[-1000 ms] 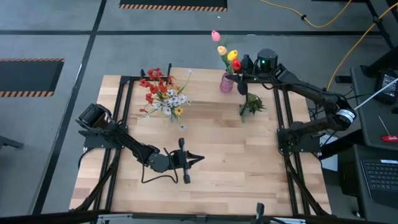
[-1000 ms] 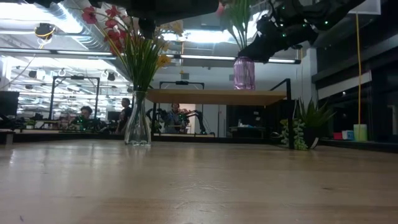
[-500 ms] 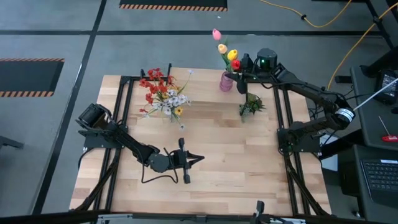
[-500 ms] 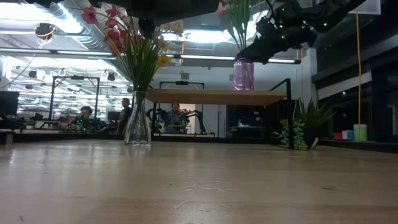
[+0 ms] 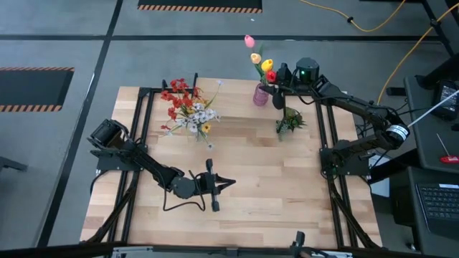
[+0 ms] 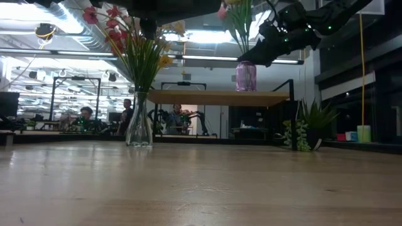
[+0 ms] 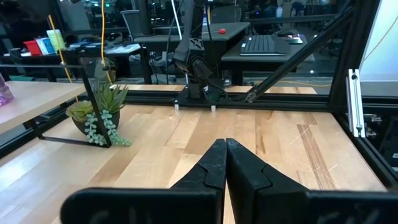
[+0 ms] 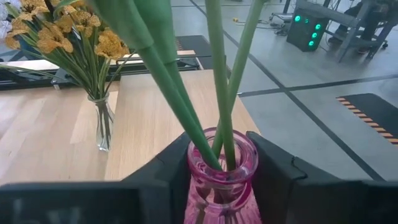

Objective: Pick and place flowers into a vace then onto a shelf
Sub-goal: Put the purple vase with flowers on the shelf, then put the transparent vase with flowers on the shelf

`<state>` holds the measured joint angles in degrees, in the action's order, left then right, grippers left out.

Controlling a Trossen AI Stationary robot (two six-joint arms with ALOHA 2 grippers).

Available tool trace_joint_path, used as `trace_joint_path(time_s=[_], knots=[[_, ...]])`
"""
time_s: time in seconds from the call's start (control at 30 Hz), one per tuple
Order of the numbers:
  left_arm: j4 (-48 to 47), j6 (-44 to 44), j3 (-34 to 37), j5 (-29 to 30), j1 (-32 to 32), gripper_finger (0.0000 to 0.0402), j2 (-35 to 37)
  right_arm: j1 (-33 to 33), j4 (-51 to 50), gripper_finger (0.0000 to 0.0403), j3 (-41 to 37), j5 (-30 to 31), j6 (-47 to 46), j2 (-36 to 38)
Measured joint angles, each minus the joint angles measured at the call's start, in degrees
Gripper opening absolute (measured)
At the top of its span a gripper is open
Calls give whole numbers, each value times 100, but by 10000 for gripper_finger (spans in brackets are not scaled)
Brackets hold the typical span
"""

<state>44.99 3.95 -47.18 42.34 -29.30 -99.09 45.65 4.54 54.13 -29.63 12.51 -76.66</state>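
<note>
While the left claw (image 5: 228, 181) rests shut, the right claw (image 8: 221, 163) clamps the pink vase (image 8: 221, 171) — tulips (image 5: 262, 61) inside.

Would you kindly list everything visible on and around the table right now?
pink vase: one, pink glass, gripped by the right arm on the shelf
tulips: four, pink, orange, yellow, red, in the pink vase
clear vase: one, glass, far left on the table
sprays: one bunch, red, white, yellow, in the clear vase
shelf: one, light wood, far side
potted plant: one, green, beside the shelf
table: one, light wood
right gripper: jaws around the pink vase
left gripper: jaws shut, well above the near table
</note>
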Motion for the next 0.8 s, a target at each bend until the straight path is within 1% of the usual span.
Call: trace_joint_path(time_s=[0.07,0.2,0.3,0.43,0.67,0.8], knots=[[0,0,0,1,0,5,0,0,0,150,0,2,-2,0],[0,0,0,-1,0,2,0,0,2,225,0,0,-26,0],[0,-2,0,1,0,1,0,0,-2,258,-2,2,-69,22],[1,-4,0,0,0,5,0,0,-7,271,-2,3,-76,57],[2,-2,0,0,0,1,0,0,-98,274,-4,17,-38,293],[2,-9,0,-1,-7,3,0,13,-323,274,-4,57,-7,500]])
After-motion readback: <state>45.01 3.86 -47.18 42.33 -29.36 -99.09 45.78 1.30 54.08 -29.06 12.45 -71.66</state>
